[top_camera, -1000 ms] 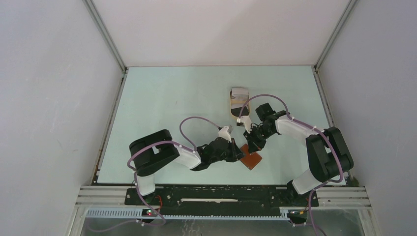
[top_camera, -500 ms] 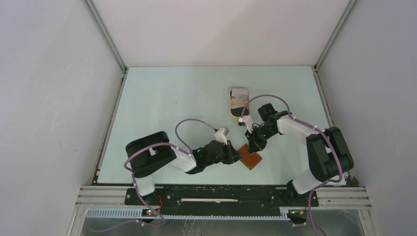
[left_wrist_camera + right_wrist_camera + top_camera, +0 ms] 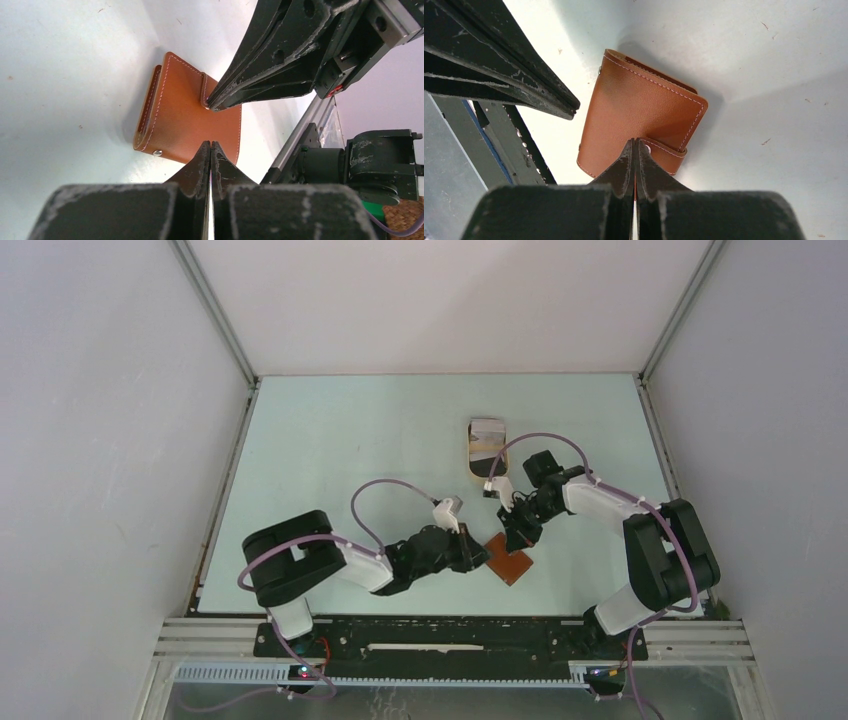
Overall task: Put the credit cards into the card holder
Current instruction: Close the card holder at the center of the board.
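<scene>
The reddish-brown leather card holder [image 3: 639, 110] lies folded shut on the counter [image 3: 350, 440] between the closed left jaws and closed right jaws; thin grey-white credit cards [image 3: 487, 430] sit well beyond, apparently none loaded.

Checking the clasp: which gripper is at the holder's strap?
The right gripper, tips meeting the card holder's strap; the left gripper points at the opposite, strapless edge.

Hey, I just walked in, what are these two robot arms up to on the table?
Both arms meet at the brown card holder, which lies folded near the front of the table. The left gripper, fingers shut, has its tips at one edge. The right gripper, also shut, sits at the snap strap. The credit cards lie in a tan tray farther back.
</scene>
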`<state>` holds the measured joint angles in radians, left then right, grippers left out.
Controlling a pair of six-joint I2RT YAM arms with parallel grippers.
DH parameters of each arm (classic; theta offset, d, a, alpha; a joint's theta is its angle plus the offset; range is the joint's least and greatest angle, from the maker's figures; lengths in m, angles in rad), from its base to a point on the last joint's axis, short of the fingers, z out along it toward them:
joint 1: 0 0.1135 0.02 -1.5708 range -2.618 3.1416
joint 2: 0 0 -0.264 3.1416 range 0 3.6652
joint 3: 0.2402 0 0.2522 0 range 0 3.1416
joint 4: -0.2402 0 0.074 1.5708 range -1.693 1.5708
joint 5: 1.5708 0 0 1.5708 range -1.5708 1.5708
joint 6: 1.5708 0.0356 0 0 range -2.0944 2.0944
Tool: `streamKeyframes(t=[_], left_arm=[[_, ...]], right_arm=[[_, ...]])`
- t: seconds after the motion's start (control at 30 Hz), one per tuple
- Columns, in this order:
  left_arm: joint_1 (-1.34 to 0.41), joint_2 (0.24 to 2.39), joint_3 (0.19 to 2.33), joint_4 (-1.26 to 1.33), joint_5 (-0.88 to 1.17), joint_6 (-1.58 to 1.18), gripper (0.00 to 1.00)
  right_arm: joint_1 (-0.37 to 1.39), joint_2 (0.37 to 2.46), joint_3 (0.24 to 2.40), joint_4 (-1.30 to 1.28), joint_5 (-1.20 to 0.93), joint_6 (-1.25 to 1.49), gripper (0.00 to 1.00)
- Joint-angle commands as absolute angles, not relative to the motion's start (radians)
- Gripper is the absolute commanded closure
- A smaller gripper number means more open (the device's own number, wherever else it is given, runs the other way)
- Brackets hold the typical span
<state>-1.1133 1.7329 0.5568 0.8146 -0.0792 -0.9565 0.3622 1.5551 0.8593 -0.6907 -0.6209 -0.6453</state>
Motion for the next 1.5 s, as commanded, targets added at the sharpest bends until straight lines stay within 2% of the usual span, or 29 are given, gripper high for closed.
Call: streamKeyframes(t=[0.0, 1.47], left_arm=[[-1.118, 1.681, 0.529, 0.85, -0.111, -0.921, 0.97], [-1.135, 1.571, 0.465, 0.829, -0.158, -0.918, 0.97]], right_arm=[[0.365, 1.578, 0.826, -0.734, -0.503, -0.676, 1.0], [0.424, 1.603, 0.828, -0.769, -0.376, -0.558, 1.0]])
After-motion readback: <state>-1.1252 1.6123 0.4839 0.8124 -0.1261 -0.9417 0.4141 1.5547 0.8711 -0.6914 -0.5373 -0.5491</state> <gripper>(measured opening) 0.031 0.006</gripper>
